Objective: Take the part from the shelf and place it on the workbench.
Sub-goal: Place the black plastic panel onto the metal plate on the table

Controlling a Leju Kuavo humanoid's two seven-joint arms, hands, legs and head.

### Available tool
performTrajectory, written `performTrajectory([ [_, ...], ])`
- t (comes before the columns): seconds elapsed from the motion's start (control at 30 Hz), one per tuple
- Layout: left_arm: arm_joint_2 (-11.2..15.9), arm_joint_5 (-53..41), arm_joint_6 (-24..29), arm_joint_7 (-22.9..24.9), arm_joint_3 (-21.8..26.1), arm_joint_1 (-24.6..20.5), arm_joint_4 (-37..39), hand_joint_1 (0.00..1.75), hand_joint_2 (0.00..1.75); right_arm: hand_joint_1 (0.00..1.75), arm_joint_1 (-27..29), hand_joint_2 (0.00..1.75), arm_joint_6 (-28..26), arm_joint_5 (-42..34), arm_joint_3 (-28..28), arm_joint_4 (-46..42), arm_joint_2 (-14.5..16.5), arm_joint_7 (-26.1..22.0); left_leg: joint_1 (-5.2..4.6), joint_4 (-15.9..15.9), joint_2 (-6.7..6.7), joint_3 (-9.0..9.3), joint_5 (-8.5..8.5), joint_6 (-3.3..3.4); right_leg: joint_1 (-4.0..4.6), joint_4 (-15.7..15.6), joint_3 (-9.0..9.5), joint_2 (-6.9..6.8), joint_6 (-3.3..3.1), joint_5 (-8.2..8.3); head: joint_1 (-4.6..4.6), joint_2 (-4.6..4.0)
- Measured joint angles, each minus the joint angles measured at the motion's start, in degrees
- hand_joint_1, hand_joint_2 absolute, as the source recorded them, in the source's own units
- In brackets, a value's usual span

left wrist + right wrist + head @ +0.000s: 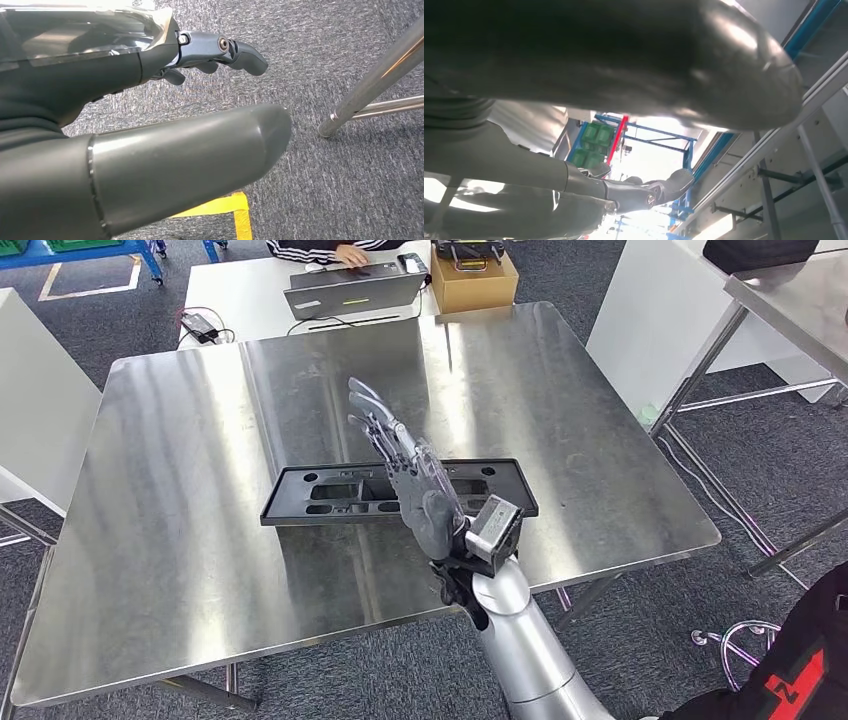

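Note:
The part (pixel 330 495) is a long flat black plastic panel with cut-outs. It lies flat on the steel workbench (pixel 200 490), near the middle and toward the front. My right hand (pixel 405 465) is over the panel's right half with its fingers stretched out and apart, holding nothing. In the right wrist view the same hand (pixel 524 165) shows its thick thumb (pixel 624 60) and dark fingers (pixel 639 192) spread, with nothing between them. My left hand (pixel 125 70) hangs over the grey carpet, its fingers (pixel 220 50) and thumb (pixel 190 155) apart and empty.
Behind the workbench stands a white table with a laptop (pixel 350 290), a cardboard box (pixel 472 280) and a person's hand (pixel 350 254). Another steel table (pixel 790 300) stands at the right, a white cabinet (pixel 40 400) at the left. A person's black-and-red sleeve (pixel 790 670) is at the lower right.

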Motion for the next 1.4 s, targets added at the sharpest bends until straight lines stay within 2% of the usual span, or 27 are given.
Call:
performTrajectory([
  [0.27, 0.0, 1.2, 0.2, -1.1, 1.0, 0.1, 0.0, 0.00, 0.00, 0.00, 3.8, 0.00, 1.8, -1.9, 0.8, -2.3, -2.1, -2.8, 0.01, 0.0, 0.01, 0.06, 0.00, 0.00, 0.00, 0.0, 0.05, 0.01, 0.00, 0.00, 0.00, 0.00],
  [0.6, -0.5, 1.5, 0.5, -1.2, 1.5, 0.0, 0.0, 0.00, 0.00, 0.00, 4.0, 0.00, 2.6, -2.9, 1.8, -2.1, -2.9, -2.5, 0.00, 0.0, 0.04, 0.08, 0.00, 0.00, -0.01, 0.0, 0.10, 0.00, 0.00, 0.00, 0.00, 0.00],
  [0.77, -0.6, 1.4, 0.4, -1.4, 1.5, -0.3, 0.0, 0.00, 0.00, 0.00, 2.8, 0.00, 3.5, -4.2, 2.2, -0.5, -2.9, -2.0, -0.22, 0.3, 0.02, -0.05, -0.26, 0.47, -0.23, -0.1, 0.19, 0.00, 0.09, 0.05, -0.01, 0.00],
  [0.83, -0.6, 1.2, 0.4, -1.5, 1.5, -0.5, 0.0, 0.00, 0.00, 0.00, 2.3, 0.00, 3.5, -4.5, 2.3, 0.1, -2.8, -2.0, -0.29, 0.3, 0.02, 0.04, -0.09, 0.75, -0.25, -0.2, 0.28, 0.00, 0.31, 0.20, -0.01, 0.00],
  [0.9, -0.8, 0.8, 0.4, -1.5, 1.5, -0.7, 0.0, 0.00, 0.00, 0.00, 2.1, 0.00, 3.5, -4.7, 2.3, 0.4, -2.8, -2.0, 0.09, -0.5, 0.20, 0.50, 0.57, 1.20, -0.06, 0.4, -0.05, -0.05, 0.57, -0.16, 0.01, 0.00],
  [0.93, -0.9, 0.6, 0.4, -1.4, 1.5, -0.8, 0.0, 0.00, 0.00, 0.00, 2.0, 0.00, 3.4, -4.7, 2.2, 0.5, -2.8, -2.1, 0.33, -0.9, 0.33, 0.74, 0.89, 1.41, 0.02, 2.0, -0.77, -0.09, 0.51, -1.08, 0.04, 0.00],
  [0.97, -1.0, 0.4, 0.4, -1.4, 1.5, -0.8, 0.0, 0.00, 0.00, 0.00, 2.0, 0.00, 3.3, -4.8, 2.2, 0.5, -2.8, -2.1, 0.54, -1.1, 0.48, 0.91, 1.11, 1.55, -0.01, 5.0, -2.12, -0.14, 0.36, -2.55, 0.06, 0.00],
  [1.03, -1.1, 0.2, 0.4, -1.3, 1.5, -1.0, 0.0, 0.00, 0.00, 0.00, 2.2, 0.00, 3.0, -4.8, 2.1, 0.8, -3.0, -2.1, 0.58, -1.2, 0.62, 0.89, 1.18, 1.65, -0.32, 13.4, -5.77, -0.18, 0.18, -5.98, 0.07, 0.00],
  [1.07, -1.2, 0.2, 0.4, -1.3, 1.5, -1.0, 0.0, 0.00, 0.00, 0.00, 2.5, 0.00, 2.9, -4.8, 2.1, 0.8, -3.1, -2.1, 0.60, -1.2, 0.66, 0.87, 1.16, 1.62, -0.52, 16.6, -7.13, -0.19, 0.37, -7.03, 0.06, 0.00],
  [1.1, -1.3, 0.1, 0.4, -1.3, 1.5, -1.0, 0.0, 0.00, 0.00, 0.00, 2.7, 0.00, 2.9, -4.8, 2.0, 0.9, -3.3, -2.1, 0.64, -1.1, 0.67, 0.88, 1.12, 1.55, -0.71, 17.4, -7.32, -0.21, 0.81, -7.17, 0.05, 0.00],
  [1.13, -1.4, 0.0, 0.4, -1.3, 1.5, -1.0, 0.0, 0.00, 0.00, 0.00, 2.8, 0.00, 2.9, -4.8, 2.0, 1.0, -3.4, -2.1, 0.73, -1.0, 0.66, 0.91, 1.04, 1.41, -0.92, 15.7, -6.23, -0.28, 1.40, -6.44, 0.06, 0.00],
  [1.17, -1.5, -0.1, 0.4, -1.3, 1.5, -1.0, 0.0, 0.00, 0.00, 0.00, 2.9, 0.00, 2.9, -4.8, 2.0, 1.0, -3.5, -2.1, 0.86, -0.8, 0.63, 0.95, 0.89, 1.19, -1.16, 11.8, -4.08, -0.41, 2.04, -5.11, 0.05, 0.00],
  [1.2, -1.5, -0.1, 0.4, -1.3, 1.5, -1.0, 0.0, 0.00, 0.00, 0.00, 2.9, 0.00, 2.9, -4.8, 2.0, 1.0, -3.5, -2.1, 0.95, -0.5, 0.61, 0.93, 0.65, 0.83, -1.38, 7.3, -1.63, -0.61, 2.48, -3.87, 0.07, 0.00],
  [1.23, -1.5, -0.2, 0.4, -1.3, 1.5, -1.0, 0.0, 0.00, 0.00, 0.00, 2.8, 0.00, 2.9, -4.8, 2.0, 1.0, -3.5, -2.1, 0.95, -0.1, 0.58, 0.82, 0.36, 0.39, -1.48, 3.7, 0.37, -0.72, 2.57, -2.91, 0.07, 0.00],
  [1.27, -1.5, -0.2, 0.4, -1.3, 1.5, -1.1, 0.0, 0.00, 0.00, 0.00, 2.8, 0.00, 2.9, -4.8, 2.0, 1.0, -3.5, -2.1, 0.91, 0.2, 0.57, 0.66, 0.12, -0.01, -1.47, 1.6, 1.59, -0.76, 2.39, -2.41, 0.05, 0.00],
  [1.3, -1.5, -0.3, 0.4, -1.3, 1.5, -1.1, 0.0, 0.00, 0.00, 0.00, 2.9, 0.00, 2.8, -4.8, 2.0, 1.0, -3.5, -2.1, 0.87, 0.4, 0.57, 0.52, -0.03, -0.39, -1.35, 0.9, 1.98, -0.71, 2.04, -2.34, 0.02, 0.00],
  [1.4, -1.5, -0.3, 0.4, -1.3, 1.5, -1.3, 0.0, 0.00, 0.00, 0.00, 3.0, 0.00, 2.6, -4.5, 1.8, 1.0, -3.5, -2.2, 1.18, 1.0, 0.60, 0.27, -0.62, -1.29, -1.44, 1.0, 1.89, -0.47, 1.04, -2.19, -0.07, 0.00],
])
